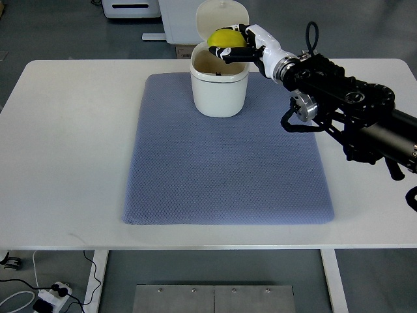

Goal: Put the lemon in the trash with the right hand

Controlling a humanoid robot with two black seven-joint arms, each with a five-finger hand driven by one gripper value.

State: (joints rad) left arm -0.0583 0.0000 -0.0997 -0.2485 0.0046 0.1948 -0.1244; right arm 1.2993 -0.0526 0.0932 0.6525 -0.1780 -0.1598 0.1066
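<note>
Right hand (pixel 242 44) reaches leftward from the right edge, fingers (pixel 229 55) curled closed.

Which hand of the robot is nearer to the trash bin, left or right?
Right. The right hand holds the lemon directly above the open trash bin. The left hand is not in view.

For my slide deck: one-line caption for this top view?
Right robot hand holds a lemon over the open white trash bin on a blue mat.
</note>
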